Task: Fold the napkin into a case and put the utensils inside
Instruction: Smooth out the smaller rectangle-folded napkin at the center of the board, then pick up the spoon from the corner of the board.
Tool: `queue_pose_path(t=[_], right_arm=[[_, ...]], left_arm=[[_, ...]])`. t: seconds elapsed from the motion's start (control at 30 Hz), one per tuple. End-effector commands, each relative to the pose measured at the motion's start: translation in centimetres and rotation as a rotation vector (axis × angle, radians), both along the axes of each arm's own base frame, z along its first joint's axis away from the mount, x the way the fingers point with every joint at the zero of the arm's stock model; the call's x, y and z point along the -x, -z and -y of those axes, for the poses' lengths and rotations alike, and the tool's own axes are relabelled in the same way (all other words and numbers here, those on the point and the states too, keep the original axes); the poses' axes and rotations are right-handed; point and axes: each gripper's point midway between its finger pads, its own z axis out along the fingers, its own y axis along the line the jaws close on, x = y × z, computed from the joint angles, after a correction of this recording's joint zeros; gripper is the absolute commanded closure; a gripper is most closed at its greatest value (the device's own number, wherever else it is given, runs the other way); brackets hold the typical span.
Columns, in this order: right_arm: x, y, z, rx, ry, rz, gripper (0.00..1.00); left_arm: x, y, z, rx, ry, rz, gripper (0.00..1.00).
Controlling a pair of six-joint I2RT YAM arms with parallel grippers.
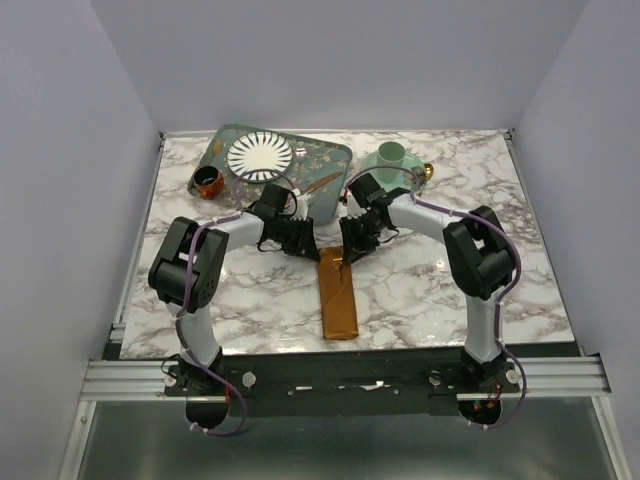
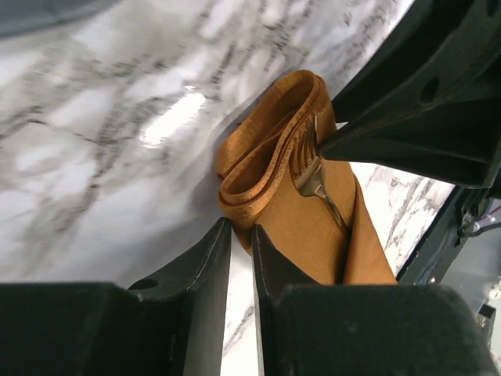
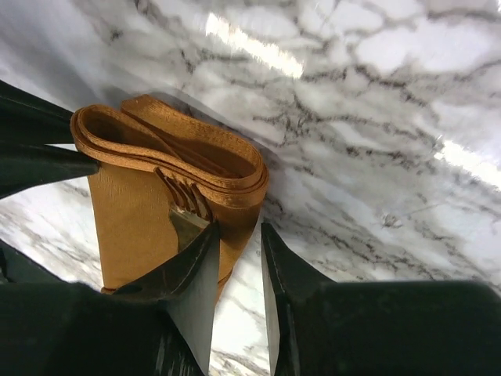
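The top view is bright and even, lit softly from above, with only faint shadows under the arms on the marble table and a small glint right of the case. Both wrist views are dimmer, with white glare streaks on the polished marble and its veins smeared soft toward the far edges. Close to each lens the left gripper and right gripper are near-black, featureless and out of focus, while the cloth folds stay fairly sharp
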Motion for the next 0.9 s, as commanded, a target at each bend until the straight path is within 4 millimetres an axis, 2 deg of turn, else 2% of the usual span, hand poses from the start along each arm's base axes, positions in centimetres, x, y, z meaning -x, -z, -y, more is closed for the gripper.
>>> queue_pose_path(t=[0.0,0.07,0.2,0.23,0.27,0.33,0.37,0.43,0.47,0.53,0.57,0.63,0.67,0.7,0.73,0.87], right_arm=[[-2.5,0.3,0.5,0.036,0.052,0.032,0.65],[-2.9,0.2,0.7,0.026,0.061,0.021,0.65],[-3.7,-2.4,0.7,-0.019,0.048,0.058,0.59],[-4.1,-3.3,0.9,-0.031,0.048,0.076,0.56],[-4.7,-5.1,1.6,-0.047,0.061,0.109,0.56],[-5.6,-7.0,2.8,-0.055,0.072,0.154,0.54],[-6.6,-8.3,4.5,-0.045,0.109,0.192,0.54],[-7.7,-9.2,6.9,-0.008,0.144,0.248,0.54],[-8.9,-9.2,9.4,0.034,0.199,0.271,0.54],[-10.0,-9.5,12.0,0.079,0.249,0.302,0.54],[-11.1,-9.2,14.6,0.121,0.312,0.312,0.54],[-12.5,-8.6,16.7,0.163,0.363,0.317,0.55],[-13.3,-8.5,18.4,0.186,0.41,0.32,0.55],[-14.4,-8.9,19.3,0.206,0.438,0.343,0.55],[-14.9,-7.7,20.0,0.23,0.449,0.327,0.55],[-17.3,-5.8,22.0,0.274,0.484,0.319,0.56]], left_arm=[[-2.3,0.4,-1.2,-0.021,-0.049,0.012,0.74],[-2.6,0.3,-1.2,-0.02,-0.05,0.013,0.71],[-3.5,-1.4,-1.6,0.007,-0.048,0.06,0.46],[-3.8,-1.9,-1.8,0.01,-0.042,0.087,0.43],[-4.0,-3.2,-1.9,0.015,-0.043,0.126,0.4],[-4.1,-4.3,-2.3,0.015,-0.04,0.177,0.32],[-4.3,-5.8,-2.6,0.021,-0.05,0.22,0.29],[-4.4,-6.8,-3.1,0.013,-0.058,0.257,0.26],[-4.4,-7.9,-3.2,0.011,-0.054,0.293,0.25],[-4.8,-8.7,-3.7,-0.005,-0.068,0.323,0.24],[-5.0,-9.4,-3.9,-0.007,-0.074,0.341,0.24],[-5.5,-10.0,-4.3,-0.014,-0.091,0.354,0.23],[-5.5,-10.0,-4.4,-0.018,-0.092,0.355,0.23],[-5.8,-10.3,-4.5,-0.021,-0.094,0.364,0.22],[-6.0,-10.2,-4.9,-0.031,-0.105,0.36,0.22],[-6.9,-10.0,-5.6,-0.053,-0.116,0.351,0.22]])
